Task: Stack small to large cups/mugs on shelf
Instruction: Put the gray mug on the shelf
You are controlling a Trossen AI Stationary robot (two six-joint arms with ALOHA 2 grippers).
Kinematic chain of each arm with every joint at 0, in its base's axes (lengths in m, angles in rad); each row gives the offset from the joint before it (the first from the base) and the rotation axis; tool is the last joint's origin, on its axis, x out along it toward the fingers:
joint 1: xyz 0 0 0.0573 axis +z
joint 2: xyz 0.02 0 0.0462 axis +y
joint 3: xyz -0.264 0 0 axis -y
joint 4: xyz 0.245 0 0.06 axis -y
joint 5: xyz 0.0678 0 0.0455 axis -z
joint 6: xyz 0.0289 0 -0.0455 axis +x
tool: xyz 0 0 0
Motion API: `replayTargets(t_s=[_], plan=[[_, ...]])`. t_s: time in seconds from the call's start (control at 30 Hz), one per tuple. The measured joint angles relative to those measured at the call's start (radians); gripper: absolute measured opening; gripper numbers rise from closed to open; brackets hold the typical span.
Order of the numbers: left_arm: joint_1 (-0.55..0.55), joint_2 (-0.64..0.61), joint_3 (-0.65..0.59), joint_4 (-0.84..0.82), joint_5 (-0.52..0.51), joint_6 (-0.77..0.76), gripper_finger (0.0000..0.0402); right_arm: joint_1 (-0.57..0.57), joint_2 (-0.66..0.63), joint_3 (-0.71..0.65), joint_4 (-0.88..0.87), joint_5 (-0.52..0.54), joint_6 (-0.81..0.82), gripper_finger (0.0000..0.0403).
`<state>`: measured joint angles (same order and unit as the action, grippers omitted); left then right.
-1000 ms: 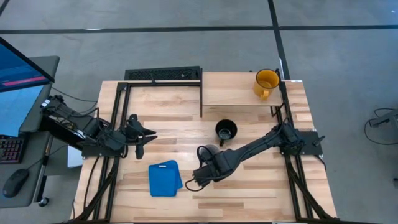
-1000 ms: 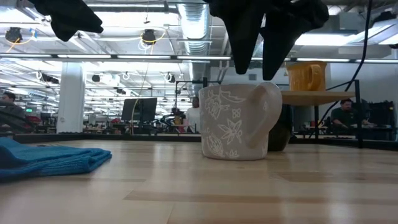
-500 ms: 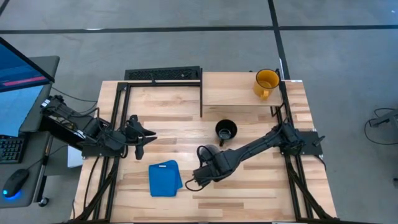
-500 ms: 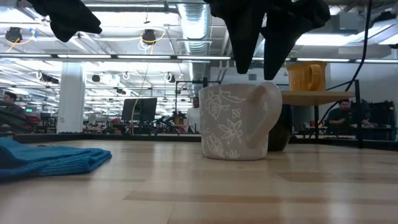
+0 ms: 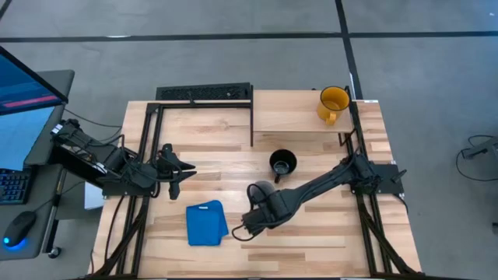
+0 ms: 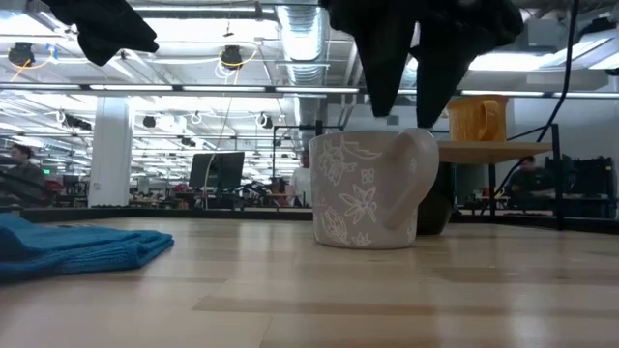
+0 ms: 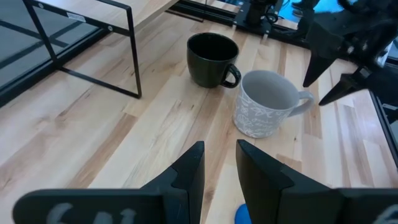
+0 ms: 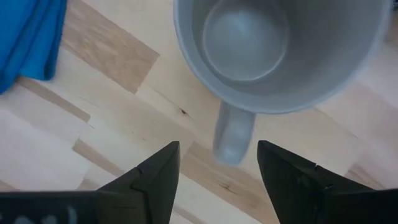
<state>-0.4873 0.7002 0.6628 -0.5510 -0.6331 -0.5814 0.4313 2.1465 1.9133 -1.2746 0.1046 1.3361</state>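
Over the last second almost nothing moves: the right hand [image 6: 404, 101] still hovers open and empty above the grey-white mug [image 6: 372, 189], fingers straddling its handle [image 8: 233, 134]. The mug stands on the surface, unlifted, near the black mug [image 5: 282, 163]; grasp pending.

yellow mug [image 5: 333, 103], black mug [image 7: 212, 59], floral grey-white mug [image 6: 370, 189], blue cloth [image 5: 206, 223].

Above the grey-white mug [image 6: 366, 188]: taken — the right gripper [image 8: 216, 163] hangs over its handle, fingers spread either side.
Behind the grey-white mug: the black mug [image 5: 282, 163] stands near, a narrow gap between them.
Shelf [image 5: 299, 113]: bare board beside the yellow mug [image 5: 333, 103] at its right end.
Table's left half: the blue cloth [image 5: 206, 222] lies flat; the left gripper [image 5: 176, 166] hovers — tabletop [image 5: 210, 148] bare around it.
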Motion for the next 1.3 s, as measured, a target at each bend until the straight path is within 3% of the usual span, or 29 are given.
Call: replayTargets(t_s=[0.37,1.07,1.3], plan=[[0.0,0.0,0.0,0.0,0.027,-0.006,0.0082,-0.001,0.001,-0.085,0.044,-0.029,0.028,0.0234],[0.0,0.0,0.001,0.0,0.027,-0.009,0.0082,-0.022,0.001,-0.086,0.104,-0.027,-0.012,0.0076],[0.0,0.0,0.001,0.0,0.027,-0.01,0.0082,-0.023,0.001,-0.086,0.104,-0.026,-0.011,0.007]])
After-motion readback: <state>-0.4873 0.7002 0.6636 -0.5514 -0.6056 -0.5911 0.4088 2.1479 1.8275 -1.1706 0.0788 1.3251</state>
